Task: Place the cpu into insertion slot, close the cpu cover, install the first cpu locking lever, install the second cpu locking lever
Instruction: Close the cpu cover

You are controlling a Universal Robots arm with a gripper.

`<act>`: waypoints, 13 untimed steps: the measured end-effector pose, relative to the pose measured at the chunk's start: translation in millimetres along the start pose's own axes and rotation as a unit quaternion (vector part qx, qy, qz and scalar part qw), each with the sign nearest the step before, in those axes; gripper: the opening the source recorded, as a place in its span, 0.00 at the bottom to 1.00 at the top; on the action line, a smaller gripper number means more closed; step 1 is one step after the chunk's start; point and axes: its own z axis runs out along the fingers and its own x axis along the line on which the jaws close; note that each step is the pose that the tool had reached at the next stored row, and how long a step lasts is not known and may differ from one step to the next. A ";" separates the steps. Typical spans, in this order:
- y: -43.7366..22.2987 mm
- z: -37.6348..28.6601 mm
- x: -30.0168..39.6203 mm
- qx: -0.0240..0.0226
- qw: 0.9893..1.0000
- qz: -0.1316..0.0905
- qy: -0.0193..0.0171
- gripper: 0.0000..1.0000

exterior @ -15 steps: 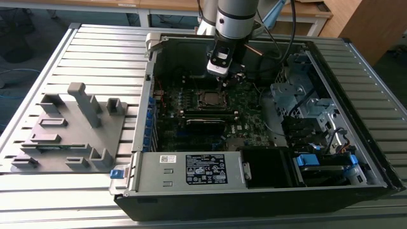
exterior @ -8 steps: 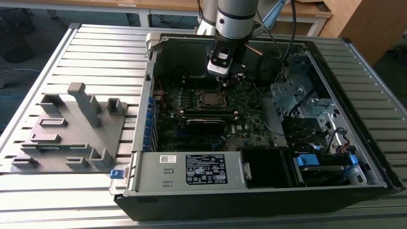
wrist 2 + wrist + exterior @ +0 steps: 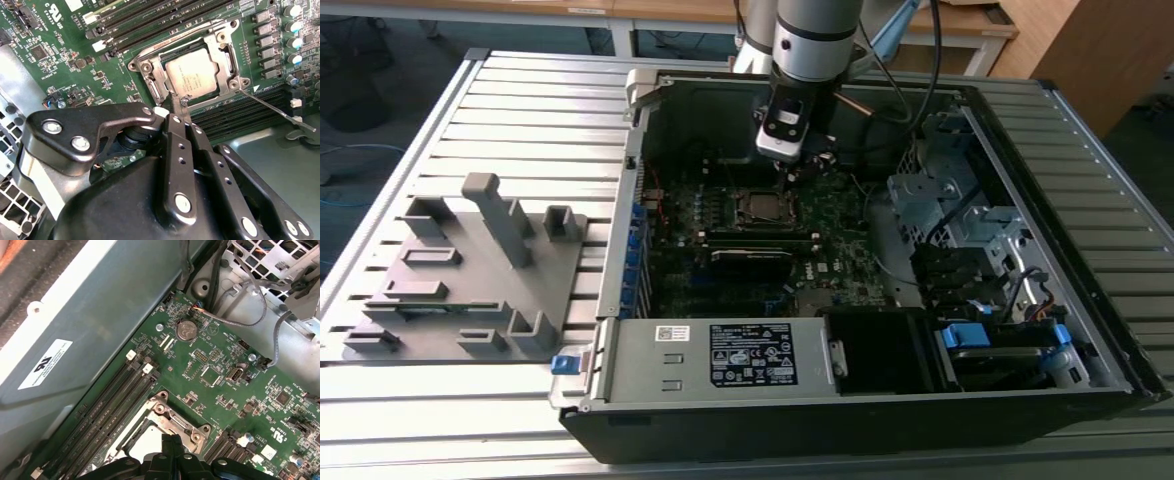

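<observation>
On the motherboard (image 3: 60,75) — cpu (image 3: 192,75) sits just beyond the claw (image 3: 183,107).

One computer case (image 3: 854,425) and one grey fixture plate (image 3: 467,290) lie on one slatted table (image 3: 534,110). The wrist views show one cpu (image 3: 195,75), one cpu cover (image 3: 223,50), one thin lever wire (image 3: 277,111) and one coin battery (image 3: 187,330).

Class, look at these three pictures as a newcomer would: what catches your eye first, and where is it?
The robot arm reaches down into the open computer case on the slatted table, at the exterior view's middle. In the second wrist view the pale cpu sits under the silvery cpu cover, with the black pincer at the cover's edge. A thin lever juts out from the cover's corner.
</observation>
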 end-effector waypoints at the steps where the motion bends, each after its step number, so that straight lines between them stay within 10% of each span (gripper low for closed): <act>1: 0.0 0.0 0.0 0.000 1.000 -0.002 0.000 0.10; 13: 0.0 0.0 0.0 0.000 1.000 -0.005 0.000 0.10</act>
